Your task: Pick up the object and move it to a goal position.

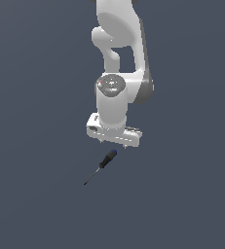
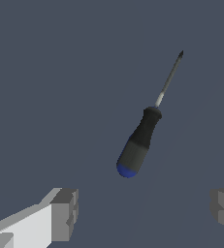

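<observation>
The object is a small screwdriver [image 1: 103, 163] with a black handle, a blue end cap and a thin dark shaft, lying on the dark grey floor. Its blue cap points toward the arm and its tip points away to the exterior view's lower left. In the wrist view the screwdriver [image 2: 140, 140] lies beyond the fingers, apart from them. My gripper [image 1: 113, 142] hangs above and just behind the cap end. It is open, its grey fingertips [image 2: 65, 213] spread wide with nothing between them.
The white arm [image 1: 116, 63] rises behind the gripper. Plain dark grey floor [image 1: 36, 204] surrounds the screwdriver on all sides.
</observation>
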### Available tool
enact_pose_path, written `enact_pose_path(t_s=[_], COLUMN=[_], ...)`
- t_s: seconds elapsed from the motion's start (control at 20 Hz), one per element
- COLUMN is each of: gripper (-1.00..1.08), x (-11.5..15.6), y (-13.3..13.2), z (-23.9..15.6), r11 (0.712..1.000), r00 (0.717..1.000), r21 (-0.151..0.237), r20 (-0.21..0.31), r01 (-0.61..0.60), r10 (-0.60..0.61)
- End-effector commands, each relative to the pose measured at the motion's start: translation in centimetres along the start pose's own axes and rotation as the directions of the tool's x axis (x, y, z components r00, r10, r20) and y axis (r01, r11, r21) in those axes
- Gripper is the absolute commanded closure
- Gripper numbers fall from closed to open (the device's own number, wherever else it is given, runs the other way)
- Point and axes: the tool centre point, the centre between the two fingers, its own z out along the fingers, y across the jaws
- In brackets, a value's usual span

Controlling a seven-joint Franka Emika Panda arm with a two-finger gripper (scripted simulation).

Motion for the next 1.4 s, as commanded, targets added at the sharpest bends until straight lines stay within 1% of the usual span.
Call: enact_pose_path(t_s=[0.0, 0.15, 0.3, 0.6, 0.8, 0.95, 1.2, 1.35], gripper=[-0.92, -0.92, -0.92, -0.92, -0.92, -0.92, -0.92, -0.92], x=[1.2, 2.7, 3.9, 5.6, 6.2, 6.4, 6.3, 6.3], y=[0.7, 1.6, 2.4, 3.6, 4.1, 4.3, 4.3, 4.3], z=[1.2, 2.7, 4.2, 6.3, 7.1, 7.5, 7.6, 8.4], r11=[0.997, 0.984, 0.966, 0.927, 0.909, 0.902, 0.902, 0.902], r00=[0.997, 0.984, 0.966, 0.928, 0.909, 0.902, 0.903, 0.902], r21=[-0.002, -0.006, -0.009, -0.016, -0.019, -0.020, -0.020, -0.020], r20=[0.000, -0.001, -0.003, -0.008, -0.011, -0.012, -0.012, -0.012], r01=[-0.077, -0.176, -0.258, -0.373, -0.416, -0.432, -0.430, -0.431], r10=[0.077, 0.176, 0.258, 0.373, 0.416, 0.432, 0.430, 0.431])
